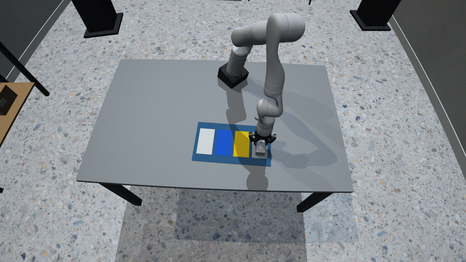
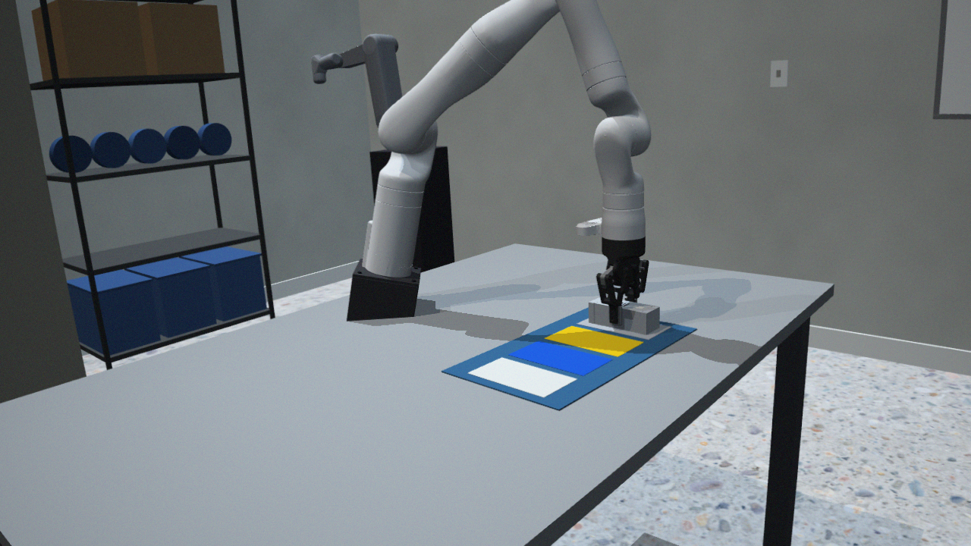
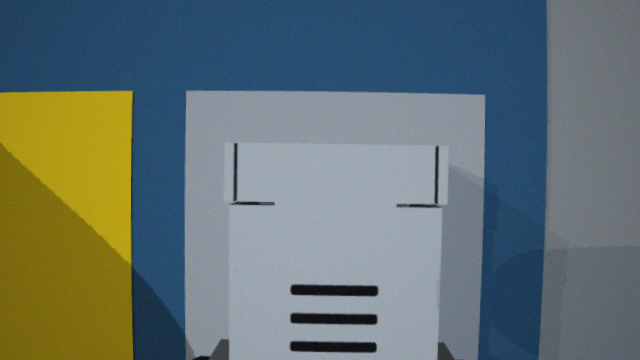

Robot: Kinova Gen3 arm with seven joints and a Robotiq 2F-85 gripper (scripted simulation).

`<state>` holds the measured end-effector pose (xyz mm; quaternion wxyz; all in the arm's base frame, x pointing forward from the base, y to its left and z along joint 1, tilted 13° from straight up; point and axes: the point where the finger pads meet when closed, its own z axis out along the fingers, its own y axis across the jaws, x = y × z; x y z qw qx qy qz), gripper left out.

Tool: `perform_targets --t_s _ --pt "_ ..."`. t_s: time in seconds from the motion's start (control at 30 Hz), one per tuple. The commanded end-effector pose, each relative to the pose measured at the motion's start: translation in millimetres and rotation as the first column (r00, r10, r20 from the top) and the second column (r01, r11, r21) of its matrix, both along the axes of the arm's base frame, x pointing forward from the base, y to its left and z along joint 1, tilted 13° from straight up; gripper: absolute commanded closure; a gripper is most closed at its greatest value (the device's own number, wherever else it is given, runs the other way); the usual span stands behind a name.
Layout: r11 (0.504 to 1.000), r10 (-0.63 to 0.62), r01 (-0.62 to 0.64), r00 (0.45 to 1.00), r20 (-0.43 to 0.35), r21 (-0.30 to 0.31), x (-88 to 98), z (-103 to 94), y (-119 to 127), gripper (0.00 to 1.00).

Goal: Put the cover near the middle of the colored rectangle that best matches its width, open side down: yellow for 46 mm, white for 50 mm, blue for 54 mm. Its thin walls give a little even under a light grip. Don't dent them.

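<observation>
The cover [image 1: 260, 149] is a pale grey box with three dark slots on top. It rests on a grey rectangle [image 3: 335, 120] at the right end of the dark blue mat [image 1: 231, 143]. It also shows in the exterior view [image 2: 624, 316] and fills the lower middle of the wrist view [image 3: 334, 250]. My gripper [image 1: 262, 140] stands upright over the cover and is shut on its side walls [image 2: 619, 306]. The yellow rectangle [image 1: 241, 143] lies just left of it, then the blue rectangle [image 1: 223, 142], then the white rectangle [image 1: 205, 141].
The arm's black base [image 1: 233, 75] stands at the table's far side. The mat's right edge [image 3: 546, 150] borders bare grey table. A shelf rack with blue boxes [image 2: 162, 288] stands beyond the table at the left.
</observation>
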<state>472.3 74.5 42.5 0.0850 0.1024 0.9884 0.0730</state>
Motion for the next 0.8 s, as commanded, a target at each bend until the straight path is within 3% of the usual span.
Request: perform_targets --t_s 0.0,0.4,0.77 --pt "1.0 0.0 0.0 1.0 0.001 0.0 0.3 1.2 -0.2 1.0" --pt "1.0 0.0 0.0 1.0 0.001 0.0 -2.0 13.3 -1.7 1.0" --pt "1.0 0.0 0.0 1.0 0.001 0.0 -6.8 38.8 -5.1 1.0"
